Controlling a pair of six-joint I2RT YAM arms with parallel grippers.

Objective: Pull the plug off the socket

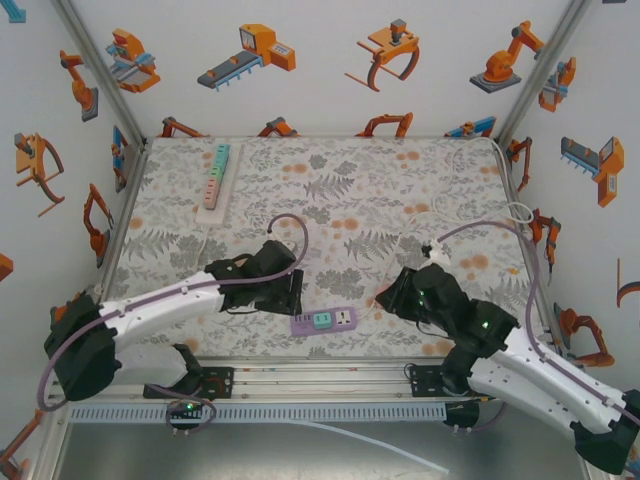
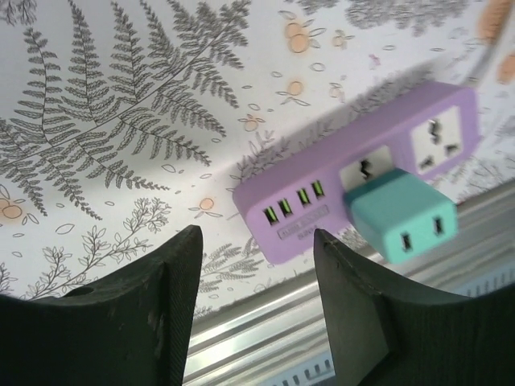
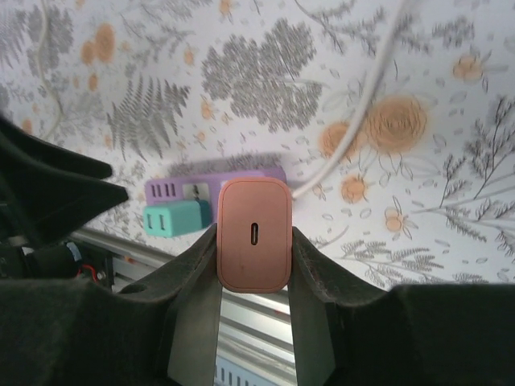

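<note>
On the floral table, the left gripper gapes empty just beside the purple strip bearing a teal plug, while the right gripper clamps the pink plug, out of its socket.

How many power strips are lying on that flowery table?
2. A purple power strip lies at the middle of the near edge, with a teal adapter plugged in. A pastel power strip lies at the far left. Part of the table is covered, so another could be hidden.
</note>
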